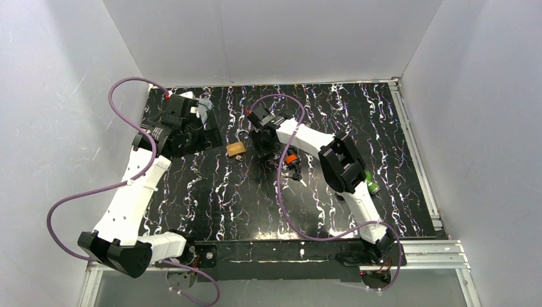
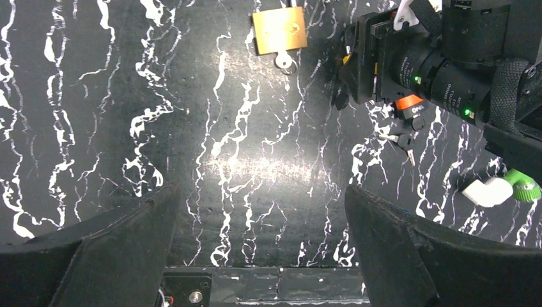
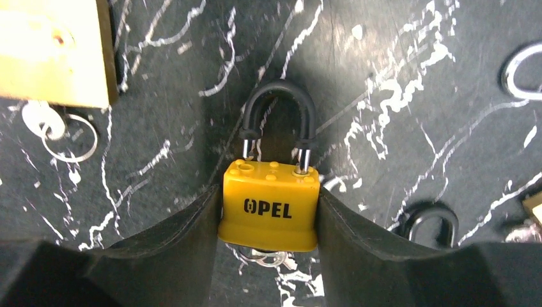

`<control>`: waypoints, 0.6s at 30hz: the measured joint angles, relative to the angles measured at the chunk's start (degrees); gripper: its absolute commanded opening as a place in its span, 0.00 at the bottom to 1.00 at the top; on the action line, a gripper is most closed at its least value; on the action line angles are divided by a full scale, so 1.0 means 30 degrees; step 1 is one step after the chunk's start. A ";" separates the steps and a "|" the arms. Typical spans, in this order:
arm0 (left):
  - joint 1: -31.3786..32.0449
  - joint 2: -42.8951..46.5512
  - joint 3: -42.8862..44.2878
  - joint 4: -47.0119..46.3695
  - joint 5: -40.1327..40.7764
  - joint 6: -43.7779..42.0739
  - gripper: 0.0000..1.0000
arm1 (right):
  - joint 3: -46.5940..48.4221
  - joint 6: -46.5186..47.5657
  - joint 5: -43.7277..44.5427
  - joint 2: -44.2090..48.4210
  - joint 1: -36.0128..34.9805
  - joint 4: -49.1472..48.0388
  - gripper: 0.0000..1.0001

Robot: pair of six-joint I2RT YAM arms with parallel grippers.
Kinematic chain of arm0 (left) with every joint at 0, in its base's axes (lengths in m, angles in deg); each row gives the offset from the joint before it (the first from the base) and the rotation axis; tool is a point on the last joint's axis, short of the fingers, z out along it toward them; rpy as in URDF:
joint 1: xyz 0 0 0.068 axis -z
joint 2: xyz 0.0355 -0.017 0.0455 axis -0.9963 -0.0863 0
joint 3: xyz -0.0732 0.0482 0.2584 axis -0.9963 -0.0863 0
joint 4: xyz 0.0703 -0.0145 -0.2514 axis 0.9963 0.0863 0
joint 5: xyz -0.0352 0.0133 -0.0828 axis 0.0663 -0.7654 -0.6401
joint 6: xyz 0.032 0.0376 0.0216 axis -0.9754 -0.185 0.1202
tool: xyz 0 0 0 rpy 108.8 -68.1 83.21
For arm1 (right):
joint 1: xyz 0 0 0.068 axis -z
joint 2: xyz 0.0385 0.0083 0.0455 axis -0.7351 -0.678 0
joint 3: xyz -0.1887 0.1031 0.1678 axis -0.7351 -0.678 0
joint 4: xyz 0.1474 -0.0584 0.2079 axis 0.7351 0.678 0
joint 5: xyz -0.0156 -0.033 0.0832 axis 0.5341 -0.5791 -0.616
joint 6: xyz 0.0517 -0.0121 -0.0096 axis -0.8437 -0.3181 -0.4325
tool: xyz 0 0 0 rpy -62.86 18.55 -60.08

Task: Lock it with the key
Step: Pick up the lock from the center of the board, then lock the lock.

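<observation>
Right gripper point(image 3: 268, 203): closed onto the padlock point(image 3: 268, 220), both sides of its yellow body being pressed.
Padlock: laid flat on the table point(image 3: 192, 83), black shackle point(image 3: 278, 96) pointed away from the wrist.
Key point(image 3: 261, 258): only a silver bit is seen under the padlock's base, between the jaws.
Brass lock point(image 3: 51, 51): set near, up and left, apart from the padlock, a ring point(image 3: 73, 137) at its base.
Left gripper point(image 2: 259, 204): spread wide above the table, nothing held.

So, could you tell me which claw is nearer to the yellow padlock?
Right. The right claw straddles the yellow padlock, pressed against both its sides; the left claw hangs open, well apart from it.
</observation>
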 measured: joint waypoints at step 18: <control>0.0007 -0.0076 -0.0153 -0.3169 -0.9887 -0.3778 0.88 | -1.0677 0.1480 -0.7582 1.8733 0.0282 -0.3003 0.01</control>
